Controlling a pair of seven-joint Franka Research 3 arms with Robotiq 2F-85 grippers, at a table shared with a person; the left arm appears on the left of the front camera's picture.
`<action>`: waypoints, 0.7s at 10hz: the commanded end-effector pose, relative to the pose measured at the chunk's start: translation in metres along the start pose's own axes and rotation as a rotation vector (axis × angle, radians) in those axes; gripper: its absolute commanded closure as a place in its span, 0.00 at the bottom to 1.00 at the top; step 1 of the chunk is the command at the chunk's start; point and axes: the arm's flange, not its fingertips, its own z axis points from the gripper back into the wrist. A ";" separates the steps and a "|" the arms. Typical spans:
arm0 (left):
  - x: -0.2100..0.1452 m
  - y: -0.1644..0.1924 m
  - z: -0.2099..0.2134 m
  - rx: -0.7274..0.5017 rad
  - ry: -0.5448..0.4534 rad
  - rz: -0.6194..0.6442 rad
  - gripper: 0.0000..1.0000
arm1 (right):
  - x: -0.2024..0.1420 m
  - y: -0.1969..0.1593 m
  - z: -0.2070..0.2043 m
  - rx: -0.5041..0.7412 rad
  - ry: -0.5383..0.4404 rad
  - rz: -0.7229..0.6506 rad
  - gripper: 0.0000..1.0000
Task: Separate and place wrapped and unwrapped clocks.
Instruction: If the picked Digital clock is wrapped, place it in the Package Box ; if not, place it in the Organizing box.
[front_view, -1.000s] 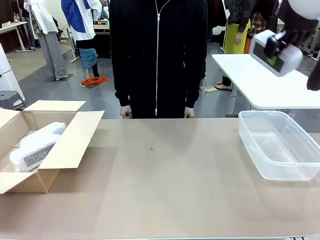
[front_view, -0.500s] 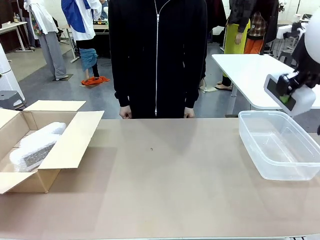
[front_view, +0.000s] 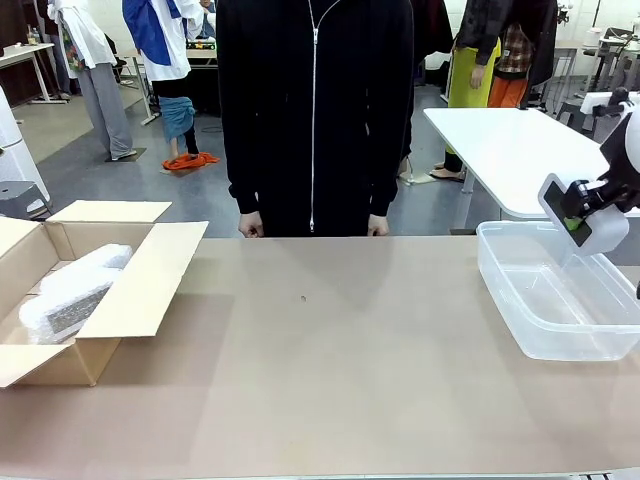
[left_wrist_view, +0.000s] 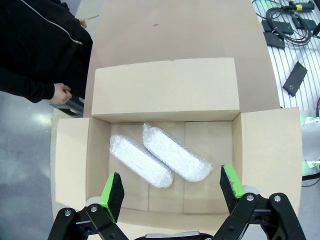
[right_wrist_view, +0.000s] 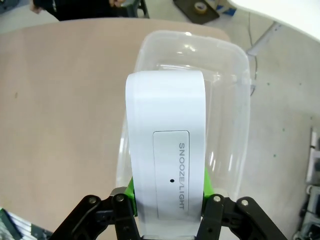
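The unwrapped clock (front_view: 556, 199), glossy white, hangs tilted just above the far rim of the clear plastic tub (front_view: 556, 292), with my right gripper (front_view: 577, 213) shut on it. In the right wrist view the clock (right_wrist_view: 167, 150) shows its SNOOZE/LIGHT bar, clamped between the green pads of the gripper (right_wrist_view: 169, 194), over the tub (right_wrist_view: 240, 57). Two wrapped clocks (left_wrist_view: 141, 161) (left_wrist_view: 175, 153), both in bubble wrap, lie side by side inside the cardboard box (left_wrist_view: 165, 87). My left gripper (left_wrist_view: 171, 190) hovers open above them. Two wrapped clocks show in the box (front_view: 150, 285) at the table's left.
A person in a black zip jacket (front_view: 315, 110) stands at the far edge, hands (front_view: 252, 228) low by the table. The box flaps spread out at the left. A white table (front_view: 500, 150) stands behind the tub. Bare tabletop lies between box and tub.
My right gripper has come down and to the right with the white clock, from high above the white table to just over the tub. The box and the person have not moved.
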 end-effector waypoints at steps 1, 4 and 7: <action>-0.001 -0.003 0.000 -0.002 -0.005 -0.024 0.00 | 0.012 -0.019 -0.029 0.048 0.009 0.008 0.49; -0.001 -0.003 0.000 -0.002 -0.005 -0.024 0.00 | 0.024 -0.038 -0.062 0.086 0.062 -0.005 0.49; -0.001 -0.003 0.000 -0.002 -0.005 -0.024 0.00 | 0.039 -0.044 -0.090 0.120 0.150 0.003 0.49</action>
